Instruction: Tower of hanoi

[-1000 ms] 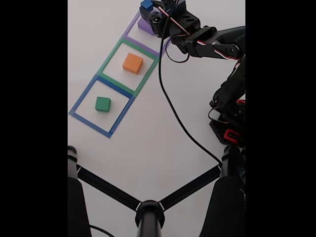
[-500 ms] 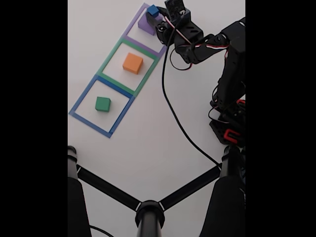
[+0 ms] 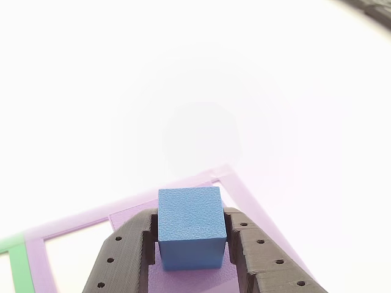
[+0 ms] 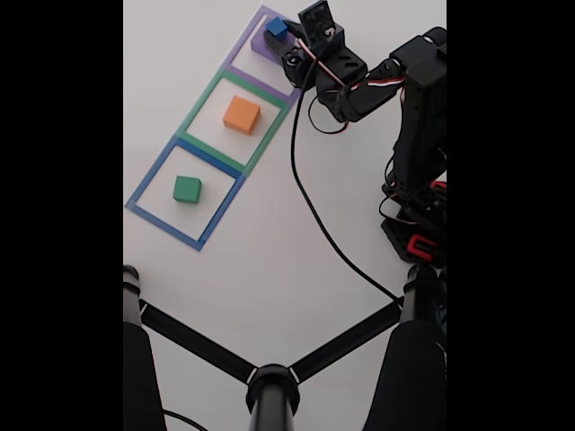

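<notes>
place: hobby or lab bench | white table [image 4: 269,269] | black camera stand [image 4: 269,382]

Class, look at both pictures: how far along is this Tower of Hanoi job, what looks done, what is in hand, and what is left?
Done: the green block sits alone in the blue outline, the orange block alone in the green outline. In hand: the gripper clamps the blue block directly over the purple block; whether they touch is unclear. Left: no tower stands yet, so all the restacking.
</notes>
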Robot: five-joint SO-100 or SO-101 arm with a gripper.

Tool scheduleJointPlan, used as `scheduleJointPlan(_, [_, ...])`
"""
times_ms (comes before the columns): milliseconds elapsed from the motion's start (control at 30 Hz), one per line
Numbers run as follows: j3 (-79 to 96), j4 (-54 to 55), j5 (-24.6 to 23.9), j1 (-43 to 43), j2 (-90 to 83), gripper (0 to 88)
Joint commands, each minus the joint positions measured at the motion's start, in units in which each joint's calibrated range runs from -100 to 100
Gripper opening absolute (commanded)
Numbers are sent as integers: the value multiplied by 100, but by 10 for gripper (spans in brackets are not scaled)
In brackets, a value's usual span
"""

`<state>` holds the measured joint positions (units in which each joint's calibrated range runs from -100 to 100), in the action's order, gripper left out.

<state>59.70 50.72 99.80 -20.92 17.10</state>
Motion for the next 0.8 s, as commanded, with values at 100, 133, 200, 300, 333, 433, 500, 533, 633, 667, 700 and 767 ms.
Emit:
scheduleJointPlan(100, [-41,241,20,67,5,69])
scheduleJointPlan(133, [-41,258,20,67,13,84])
scheduleJointPlan(200, [-41,266,20,67,21,125])
scheduleJointPlan(300, [-41,266,20,60,21,157])
scheduleJointPlan(333, [-41,266,20,60,21,171])
scheduleJointPlan(433, [-41,266,20,60,-19,223])
scheduleJointPlan(500, [-23,225,20,60,-91,243])
scheduleJointPlan(533, [-5,193,20,60,-155,249])
scheduleJointPlan(633, [131,-131,20,67,-580,252])
scheduleJointPlan(667, [195,-309,20,75,-780,252])
scheduleJointPlan(700, [259,-552,20,83,-1037,252])
scheduleJointPlan(767, [395,-1183,20,113,-1686,245])
